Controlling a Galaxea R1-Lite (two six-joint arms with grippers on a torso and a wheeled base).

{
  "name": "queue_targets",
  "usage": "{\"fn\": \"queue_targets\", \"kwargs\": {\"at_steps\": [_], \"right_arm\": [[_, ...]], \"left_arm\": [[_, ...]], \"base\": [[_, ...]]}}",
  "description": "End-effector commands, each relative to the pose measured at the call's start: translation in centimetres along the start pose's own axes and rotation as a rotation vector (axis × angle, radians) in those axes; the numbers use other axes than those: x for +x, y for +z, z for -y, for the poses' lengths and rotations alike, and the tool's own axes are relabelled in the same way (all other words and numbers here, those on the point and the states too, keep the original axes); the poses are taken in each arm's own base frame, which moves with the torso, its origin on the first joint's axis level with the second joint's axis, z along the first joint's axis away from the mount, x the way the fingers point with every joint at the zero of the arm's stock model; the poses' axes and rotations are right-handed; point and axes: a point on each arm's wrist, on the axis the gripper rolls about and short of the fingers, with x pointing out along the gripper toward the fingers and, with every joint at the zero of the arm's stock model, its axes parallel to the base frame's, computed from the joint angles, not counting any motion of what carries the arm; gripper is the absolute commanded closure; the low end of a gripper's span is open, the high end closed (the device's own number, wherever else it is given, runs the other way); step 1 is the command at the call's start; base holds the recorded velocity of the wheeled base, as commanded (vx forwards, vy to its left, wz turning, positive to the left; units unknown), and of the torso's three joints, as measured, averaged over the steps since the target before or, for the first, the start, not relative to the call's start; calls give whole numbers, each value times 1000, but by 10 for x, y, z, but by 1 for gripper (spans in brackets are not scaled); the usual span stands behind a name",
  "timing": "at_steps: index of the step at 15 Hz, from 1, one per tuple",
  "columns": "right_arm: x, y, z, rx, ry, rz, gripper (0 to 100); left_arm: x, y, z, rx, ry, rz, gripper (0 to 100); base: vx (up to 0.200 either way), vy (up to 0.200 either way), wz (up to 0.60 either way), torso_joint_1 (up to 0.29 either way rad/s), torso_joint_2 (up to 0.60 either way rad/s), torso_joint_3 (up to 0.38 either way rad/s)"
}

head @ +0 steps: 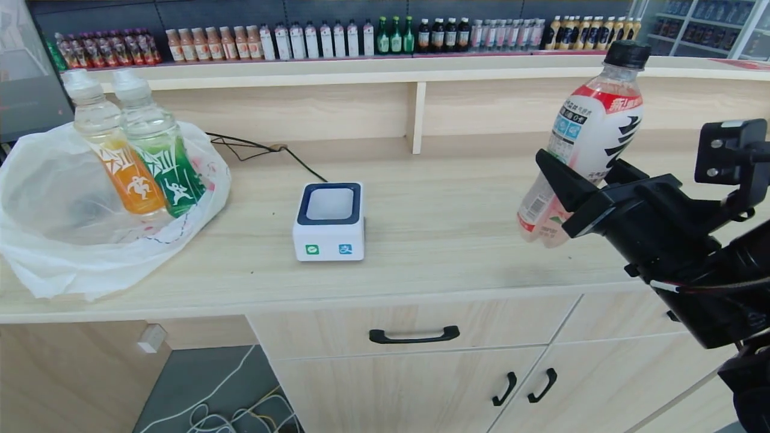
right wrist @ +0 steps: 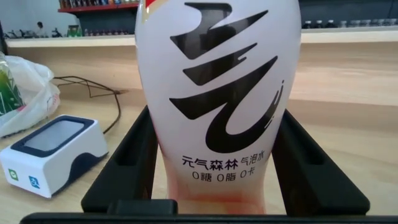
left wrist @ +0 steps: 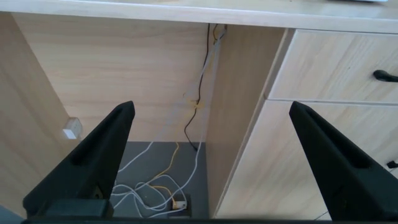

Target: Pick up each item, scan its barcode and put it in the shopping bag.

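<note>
Two bottles [head: 162, 159] sat in the shopping bag [head: 36, 198] at left, while the third bottle [head: 592, 129], clamped in the right gripper [head: 580, 180] at right, apparently still awaited the central scanner [head: 329, 221] (left gripper [left wrist: 211, 162] fingers stood apart).

A pale wooden counter [head: 457, 228] with black-handled drawers [head: 313, 334] fronts a dark wall shelf of bottles [head: 337, 39].

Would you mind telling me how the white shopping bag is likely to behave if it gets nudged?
Probably floppy: the shopping bag looks like thin, crumpled film slumped on the counter. It would likely give way or slide rather than resist, and the orange bottle and green bottle leaning inside could topple.
</note>
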Motion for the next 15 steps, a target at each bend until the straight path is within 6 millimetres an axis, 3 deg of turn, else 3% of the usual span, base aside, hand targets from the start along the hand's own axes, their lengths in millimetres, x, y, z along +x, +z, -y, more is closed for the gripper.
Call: {"fn": "queue_targets", "kwargs": {"at_steps": [1,4,14,15], "right_arm": [[0,1,-1,1,-1,2,100],[-7,-6,2,-7,-11,-39,100],[-9,-1,2,-16,-9,-22,100],[-10,-1,-2,-10,7,-25,100]], "left_arm": [[0,0,0,-1,2,0,0],[0,0,0,-1,0,0,0],[0,0,0,-3,0,0,0],[0,0,0,2,0,0,0]], "base": [[0,200,0,2,7,-2],[0,200,0,1,-1,-6],[0,200,0,2,1,3],[0,0,0,0,0,0]]}}
